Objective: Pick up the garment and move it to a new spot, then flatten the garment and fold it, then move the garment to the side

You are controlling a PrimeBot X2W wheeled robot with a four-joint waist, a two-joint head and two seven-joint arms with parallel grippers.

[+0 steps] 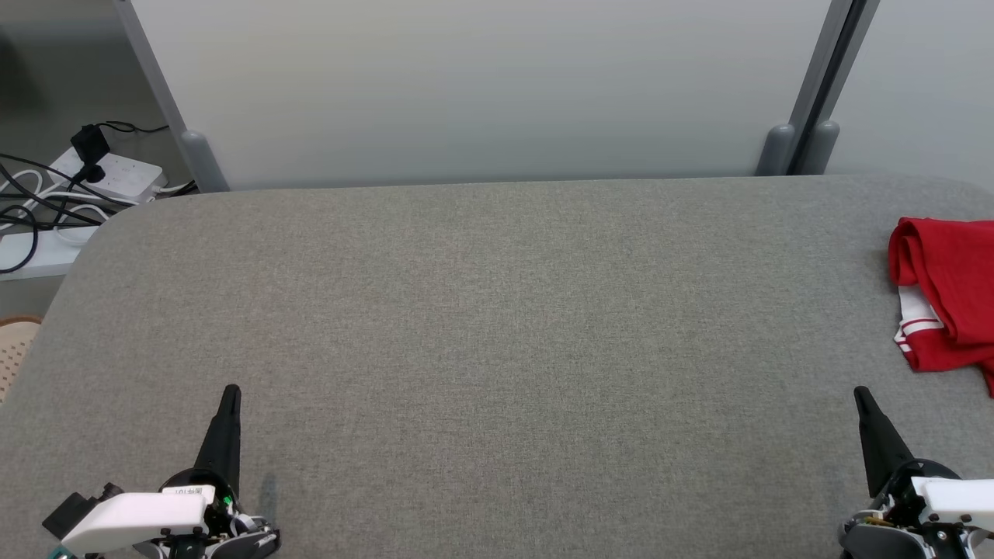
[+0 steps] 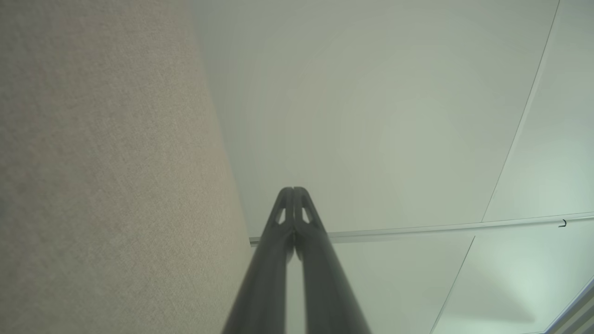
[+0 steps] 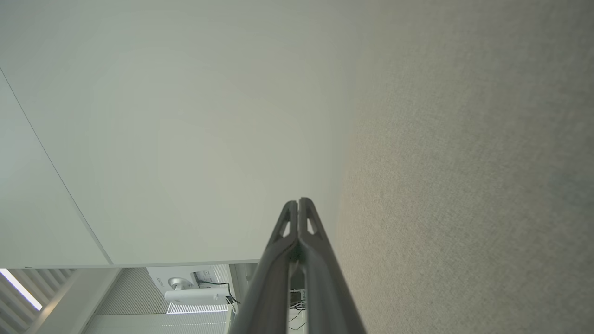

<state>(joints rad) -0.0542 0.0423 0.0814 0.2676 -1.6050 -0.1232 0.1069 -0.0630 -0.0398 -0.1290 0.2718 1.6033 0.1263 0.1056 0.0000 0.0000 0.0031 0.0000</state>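
Observation:
The garment (image 1: pixel 947 291) is red with white stripes at one hem and lies bunched at the table's far right edge in the head view, partly cut off by the frame. My left gripper (image 1: pixel 231 396) rests at the lower left, shut and empty, far from the cloth. At the lower right my right gripper (image 1: pixel 860 397) is also shut and holds nothing, a little below and left of the garment. In the left wrist view the left gripper (image 2: pixel 293 191) has its fingers pressed together. The right gripper (image 3: pixel 298 203) looks the same in the right wrist view.
The grey fabric-covered table (image 1: pixel 497 334) spreads across the head view. A pale partition wall (image 1: pixel 481 85) stands behind it. A power strip with black cables (image 1: pixel 101 175) lies on the floor at the far left. A woven basket edge (image 1: pixel 14 349) shows beside the table's left side.

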